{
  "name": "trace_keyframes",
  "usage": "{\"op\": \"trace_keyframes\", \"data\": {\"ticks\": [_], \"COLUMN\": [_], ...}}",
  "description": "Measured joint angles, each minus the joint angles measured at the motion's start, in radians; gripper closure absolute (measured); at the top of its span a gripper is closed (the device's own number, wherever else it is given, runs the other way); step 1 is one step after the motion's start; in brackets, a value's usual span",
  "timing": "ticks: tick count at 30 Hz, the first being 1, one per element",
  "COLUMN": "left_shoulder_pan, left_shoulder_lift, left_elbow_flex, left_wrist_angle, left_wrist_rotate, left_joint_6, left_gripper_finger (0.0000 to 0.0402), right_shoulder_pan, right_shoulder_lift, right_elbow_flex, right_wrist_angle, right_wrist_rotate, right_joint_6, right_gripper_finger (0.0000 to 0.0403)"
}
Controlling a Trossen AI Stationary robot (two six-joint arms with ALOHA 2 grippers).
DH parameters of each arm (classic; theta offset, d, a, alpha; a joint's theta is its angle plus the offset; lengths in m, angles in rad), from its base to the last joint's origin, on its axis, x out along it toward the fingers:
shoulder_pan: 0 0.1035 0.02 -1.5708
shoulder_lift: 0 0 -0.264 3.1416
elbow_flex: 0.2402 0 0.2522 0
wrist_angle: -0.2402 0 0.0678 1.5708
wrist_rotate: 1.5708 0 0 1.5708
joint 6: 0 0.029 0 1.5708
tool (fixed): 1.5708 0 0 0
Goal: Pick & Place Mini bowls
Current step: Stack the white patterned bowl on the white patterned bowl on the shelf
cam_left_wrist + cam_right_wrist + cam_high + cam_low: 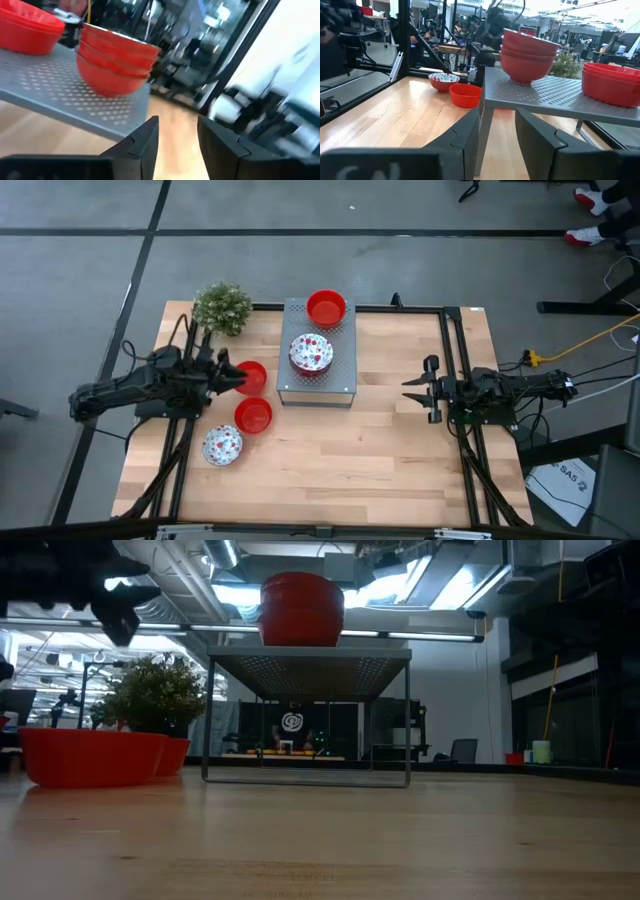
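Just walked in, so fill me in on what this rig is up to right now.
Two arms are sorting mini bowls on a wooden table. The left claw hovers open and empty by a red bowl beside the grey perforated stand. A red stack and a speckled stack already sit on the stand. Another red bowl and a speckled bowl wait on the table. The right claw idles open at the right.
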Motion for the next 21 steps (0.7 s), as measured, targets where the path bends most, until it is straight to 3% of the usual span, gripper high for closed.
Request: {"op": "trace_keyframes", "data": {"ticks": [10,21], "left_shoulder_pan": [-0.09,-0.243], "left_shoulder_lift": [0.331,0.69], "left_elbow_flex": [0.402,0.735], "left_wrist_angle": [-0.432,-0.719], "left_wrist_rotate": [-0.162,-0.344], "left_joint_6": [0.425,0.677], "left_gripper_finger": [0.0272,0.0272], "right_shoulder_pan": [0.0,0.0], "right_shoulder_lift": [0.0,0.0], "right_elbow_flex": [0.0,0.0], "right_wrist_angle": [0.0,0.0], "right_wrist_rotate": [0.0,0.0], "right_joint_6": [0.0,0.0], "right_gripper_finger": [0.0276,0.0276]}}
